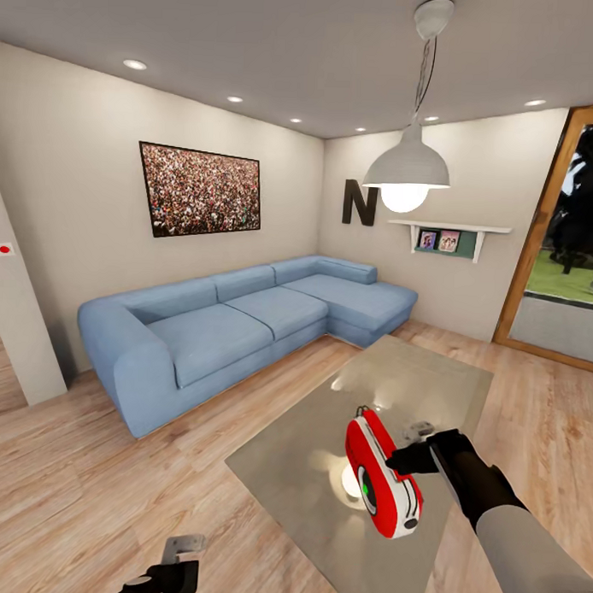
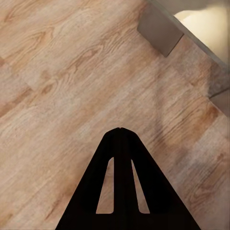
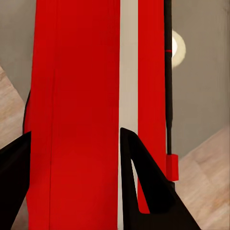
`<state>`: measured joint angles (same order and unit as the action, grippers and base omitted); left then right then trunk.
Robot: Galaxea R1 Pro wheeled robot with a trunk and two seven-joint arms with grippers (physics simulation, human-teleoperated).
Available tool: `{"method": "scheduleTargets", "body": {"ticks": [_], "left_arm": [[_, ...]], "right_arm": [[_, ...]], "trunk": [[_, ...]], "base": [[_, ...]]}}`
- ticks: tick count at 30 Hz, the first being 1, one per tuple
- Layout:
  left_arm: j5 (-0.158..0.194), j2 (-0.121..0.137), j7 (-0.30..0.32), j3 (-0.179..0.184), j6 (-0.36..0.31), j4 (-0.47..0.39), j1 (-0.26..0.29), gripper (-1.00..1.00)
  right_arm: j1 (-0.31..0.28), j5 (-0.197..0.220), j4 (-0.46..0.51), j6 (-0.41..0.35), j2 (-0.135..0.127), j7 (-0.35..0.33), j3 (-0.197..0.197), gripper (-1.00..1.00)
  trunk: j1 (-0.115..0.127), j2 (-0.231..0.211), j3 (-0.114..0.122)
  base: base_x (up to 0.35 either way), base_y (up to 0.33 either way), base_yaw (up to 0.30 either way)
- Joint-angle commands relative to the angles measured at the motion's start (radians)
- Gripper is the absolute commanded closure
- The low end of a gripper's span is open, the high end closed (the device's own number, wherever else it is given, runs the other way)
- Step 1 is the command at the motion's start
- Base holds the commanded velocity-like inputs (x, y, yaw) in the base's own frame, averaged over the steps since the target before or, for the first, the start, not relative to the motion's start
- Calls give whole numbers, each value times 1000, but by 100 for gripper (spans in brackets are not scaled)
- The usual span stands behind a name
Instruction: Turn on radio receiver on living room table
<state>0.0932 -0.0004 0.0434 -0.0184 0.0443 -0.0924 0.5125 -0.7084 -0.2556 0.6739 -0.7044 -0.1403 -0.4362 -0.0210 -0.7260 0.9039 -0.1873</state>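
Radio receiver [image 1: 381, 473] hangs in the head view above the near part of the table [image 1: 431, 374], clear of the grey glass, its long axis running from upper left to lower right and its green-centred dial facing the camera. The right gripper [image 1: 407, 460] meets it from the right side, at about mid-length, and appears to carry it. The left gripper [image 1: 183, 559] sits low and well apart over the wood floor [image 1: 85, 486], so the right arm is plainly the nearer one (the left has no part in this, I judge).

From the left wrist, that gripper [image 2: 120, 130] has its fingers pressed together on nothing, floor beneath, a table corner [image 2: 160, 31] at the edge.

From the right wrist, the receiver's red body [image 3: 79, 115] runs lengthwise between the black fingers [image 3: 143, 177], which stand on either side of it, closed onto its faces.
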Motion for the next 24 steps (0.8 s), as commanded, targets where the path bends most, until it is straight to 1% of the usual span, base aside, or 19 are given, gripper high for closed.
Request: {"method": "scheduleTargets", "body": {"ticks": [1,5,13,16,17,24], "left_arm": [[1,0,0,0,0,0,0,100],[3,4,2,-1,0,-1,1,100],[5,-1,3,-2,0,-1,0,100],[5,0,3,-2,0,-1,1,100],[5,-1,3,-2,0,-1,1,100],[5,1,-3,-2,2,-1,0,100]], "right_arm": [[0,4,0,1,0,1,-3,100],[0,7,-1,-1,1,1,-8,100],[0,13,-13,-6,13,-9,-8,100],[0,15,-29,-5,15,-14,-8,100],[0,15,-55,-1,17,-14,-8,100],[0,15,-109,3,18,-12,-7,100]], "trunk": [[0,0,0],[0,0,0],[0,0,0],[0,0,0],[0,0,0],[0,0,0]], "base": [[0,0,0],[0,0,0],[0,0,0],[0,0,0],[0,0,0],[0,0,0]]}}
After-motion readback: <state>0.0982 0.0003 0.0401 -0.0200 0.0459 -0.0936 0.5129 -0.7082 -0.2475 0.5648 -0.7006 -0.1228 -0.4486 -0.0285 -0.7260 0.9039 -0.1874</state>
